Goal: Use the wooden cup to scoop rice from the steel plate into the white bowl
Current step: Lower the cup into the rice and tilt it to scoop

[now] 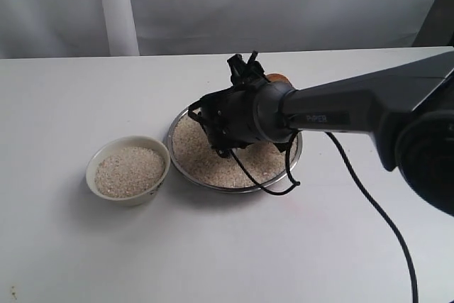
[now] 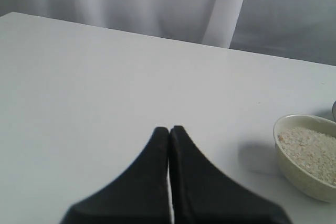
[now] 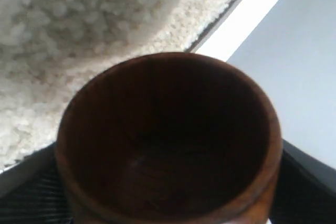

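Gaping empty, the wooden cup (image 3: 168, 129) sits gripped in the right tool (image 3: 169, 198) at the steel plate (image 3: 220, 19), with the rice (image 3: 79, 51) just past its rim. The white bowl (image 1: 131, 198) stands on the desk (image 1: 71, 260) beside the plate, on the side of the clenched, empty left tool (image 2: 169, 135).

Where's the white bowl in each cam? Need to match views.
Exterior: bowl left of centre, beside the plate.
Left wrist: past the shut left gripper, cut by the frame edge.
Right wrist: not in it; the cup fills it.
Shared landmark: white table.
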Action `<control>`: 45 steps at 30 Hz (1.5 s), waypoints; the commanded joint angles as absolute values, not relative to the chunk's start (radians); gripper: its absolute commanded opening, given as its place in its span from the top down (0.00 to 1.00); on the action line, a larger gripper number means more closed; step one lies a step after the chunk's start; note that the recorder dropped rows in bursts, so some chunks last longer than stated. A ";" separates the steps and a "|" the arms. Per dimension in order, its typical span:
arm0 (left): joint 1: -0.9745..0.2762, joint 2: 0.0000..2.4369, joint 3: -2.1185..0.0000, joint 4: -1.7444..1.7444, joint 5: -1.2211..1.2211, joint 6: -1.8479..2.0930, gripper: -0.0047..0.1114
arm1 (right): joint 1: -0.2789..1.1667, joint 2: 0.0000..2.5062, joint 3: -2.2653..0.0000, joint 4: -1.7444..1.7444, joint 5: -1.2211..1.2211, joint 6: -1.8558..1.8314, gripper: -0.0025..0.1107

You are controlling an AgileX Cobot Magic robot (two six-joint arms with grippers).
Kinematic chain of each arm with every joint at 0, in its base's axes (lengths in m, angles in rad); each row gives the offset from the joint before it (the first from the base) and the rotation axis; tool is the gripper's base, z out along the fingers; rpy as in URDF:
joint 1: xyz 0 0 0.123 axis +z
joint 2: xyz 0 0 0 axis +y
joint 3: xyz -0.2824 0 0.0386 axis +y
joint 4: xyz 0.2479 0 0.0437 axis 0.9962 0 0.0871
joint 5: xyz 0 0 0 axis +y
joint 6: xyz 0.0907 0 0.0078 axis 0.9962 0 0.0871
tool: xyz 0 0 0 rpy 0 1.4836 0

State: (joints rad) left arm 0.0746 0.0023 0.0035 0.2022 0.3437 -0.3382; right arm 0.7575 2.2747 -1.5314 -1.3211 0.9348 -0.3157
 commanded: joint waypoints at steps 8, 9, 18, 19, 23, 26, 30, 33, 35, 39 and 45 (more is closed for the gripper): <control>0.070 0.000 0.000 0.196 0.337 -0.340 0.96 | 0.757 2.300 -1.550 -1.282 0.917 -0.368 0.98; 0.070 0.000 0.000 0.196 0.337 -0.340 0.96 | 0.757 2.300 -1.550 -1.269 0.911 -0.377 0.98; 0.070 0.000 0.000 0.196 0.337 -0.340 0.96 | 0.761 2.300 -1.550 -1.233 0.898 -0.396 0.98; 0.070 0.000 0.000 0.196 0.337 -0.340 0.96 | 0.762 2.300 -1.550 -1.225 0.893 -0.396 0.98; 0.070 0.000 0.000 0.196 0.337 -0.340 0.96 | 0.773 2.300 -1.550 -1.198 0.882 -0.435 0.98; 0.070 0.000 0.000 0.196 0.337 -0.340 0.96 | 0.779 2.300 -1.550 -1.178 0.879 -0.445 0.98; 0.070 0.000 0.000 0.196 0.337 -0.340 0.96 | 0.781 2.300 -1.550 -1.157 0.875 -0.447 0.98; 0.070 0.000 0.000 0.196 0.337 -0.340 0.96 | 0.783 2.296 -1.553 -1.139 0.874 -0.447 0.98; 0.070 0.000 0.000 0.196 0.337 -0.340 0.96 | 0.788 2.296 -1.571 -1.105 0.874 -0.447 0.98; 0.070 0.000 0.000 0.196 0.337 -0.340 0.96 | 0.800 2.296 -1.604 -1.067 0.874 -0.463 0.98; 0.070 0.000 0.000 0.196 0.337 -0.340 0.96 | 0.800 2.296 -1.607 -0.997 0.874 -0.521 0.98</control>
State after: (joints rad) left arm 0.0746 0.0023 0.0035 0.2022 0.3437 -0.3382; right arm 0.7960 2.3010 -1.6031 -1.0481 0.8942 -0.5058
